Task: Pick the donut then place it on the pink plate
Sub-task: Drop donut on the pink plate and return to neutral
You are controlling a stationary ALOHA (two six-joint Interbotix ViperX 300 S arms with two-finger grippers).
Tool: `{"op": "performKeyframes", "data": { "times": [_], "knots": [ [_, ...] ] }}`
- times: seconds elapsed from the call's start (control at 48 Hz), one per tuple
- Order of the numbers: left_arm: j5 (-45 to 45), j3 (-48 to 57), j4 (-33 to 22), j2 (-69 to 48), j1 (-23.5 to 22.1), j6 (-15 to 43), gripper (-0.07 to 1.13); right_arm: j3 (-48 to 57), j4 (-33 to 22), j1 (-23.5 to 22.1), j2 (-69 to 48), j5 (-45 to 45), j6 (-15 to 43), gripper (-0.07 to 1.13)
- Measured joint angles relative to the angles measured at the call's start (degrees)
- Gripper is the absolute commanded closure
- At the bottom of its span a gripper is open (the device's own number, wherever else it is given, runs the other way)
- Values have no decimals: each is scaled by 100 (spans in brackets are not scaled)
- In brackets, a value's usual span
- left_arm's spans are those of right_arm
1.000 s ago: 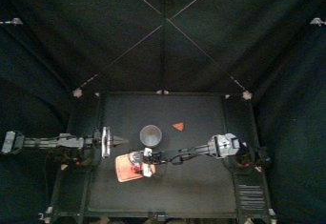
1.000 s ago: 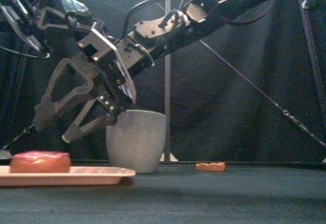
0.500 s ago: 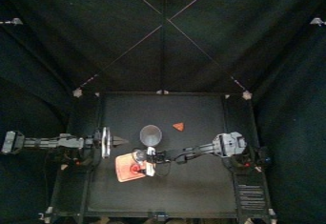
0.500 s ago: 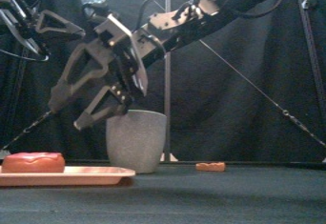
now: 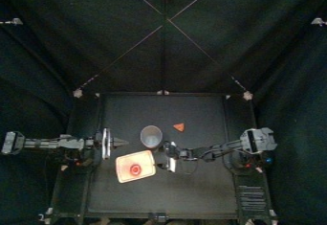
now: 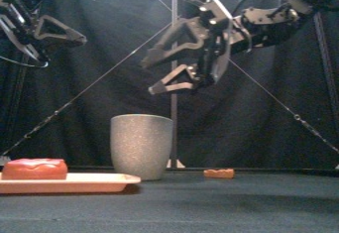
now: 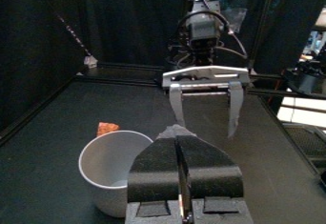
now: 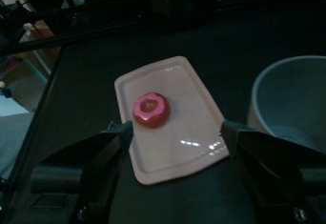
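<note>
The pink donut lies on the pink plate at the table's front left, with nothing gripping it. My right gripper hangs open and empty, high above the table, right of the plate and near the grey cup. The wrist view looks down between its spread jaws at donut and plate. My left gripper rests shut at the table's left edge, raised.
The tall grey speckled cup stands upright just behind the plate. A small orange toy lies behind and to the right of the cup.
My right gripper has risen from just above the plate and drawn back to the right, staying open. The donut stays on the plate. The left arm has not moved.
</note>
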Motion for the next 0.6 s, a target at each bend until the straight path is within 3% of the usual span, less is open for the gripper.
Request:
{"op": "performKeyframes", "data": {
  "times": [0.229,0.604],
  "knots": [
    [0,62,0,0,-18,0,107,1046,-35,26,-791,-1046,-35,0],
    [-9,53,-9,-9,-44,-18,107,1802,-18,18,-1687,-1512,-18,0]
  ]
}}
